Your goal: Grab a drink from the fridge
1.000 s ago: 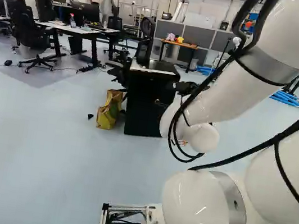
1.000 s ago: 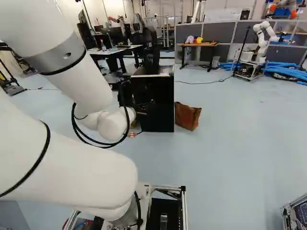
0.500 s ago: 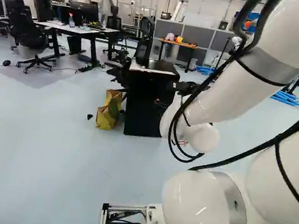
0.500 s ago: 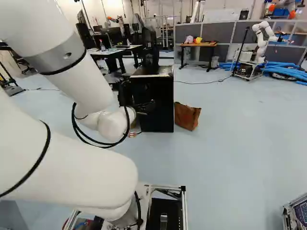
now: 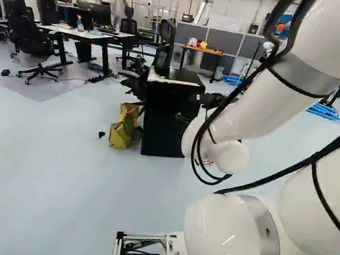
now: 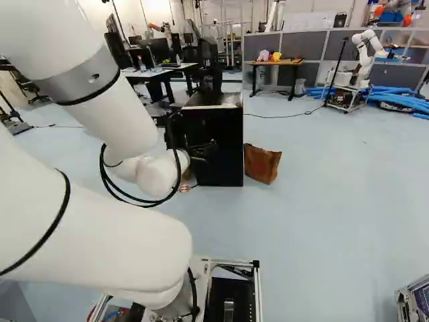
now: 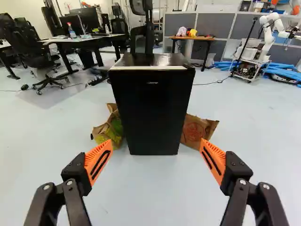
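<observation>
Fridge [image 7: 151, 108] stands closed at 12 o'clock from the gripper [image 7: 156, 145], whose 2 empty fingers spread wide; no drink shows. Driving up off line could snag the yellow bag [image 7: 115, 130] at 11 o'clock or the brown bag [image 7: 194, 131] at 1, or jam a finger on the front.

Base [image 6: 231, 292] slightly closer to the fridge [image 7: 153, 108]

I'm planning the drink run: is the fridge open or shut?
Shut: the wrist view shows the fridge with its front flat, no door swung out.
</observation>
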Motion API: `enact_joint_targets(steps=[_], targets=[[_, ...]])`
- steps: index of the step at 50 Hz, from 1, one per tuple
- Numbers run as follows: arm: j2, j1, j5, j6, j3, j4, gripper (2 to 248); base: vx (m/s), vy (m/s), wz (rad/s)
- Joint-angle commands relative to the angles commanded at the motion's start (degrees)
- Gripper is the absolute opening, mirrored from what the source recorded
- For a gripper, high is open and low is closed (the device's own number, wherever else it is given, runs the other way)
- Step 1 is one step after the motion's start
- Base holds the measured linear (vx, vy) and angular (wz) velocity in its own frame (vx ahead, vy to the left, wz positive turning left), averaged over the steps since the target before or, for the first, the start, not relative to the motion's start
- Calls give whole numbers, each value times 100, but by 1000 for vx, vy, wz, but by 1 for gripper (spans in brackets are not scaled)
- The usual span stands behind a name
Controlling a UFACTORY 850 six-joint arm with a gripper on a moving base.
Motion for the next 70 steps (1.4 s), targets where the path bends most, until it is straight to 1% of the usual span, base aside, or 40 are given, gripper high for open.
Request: enact_joint_targets(steps=[21, 70], targets=[[0, 0, 0, 0, 0, 0, 247, 16, 23, -2], [0, 0, 0, 0, 0, 0, 247, 63, 64, -9]])
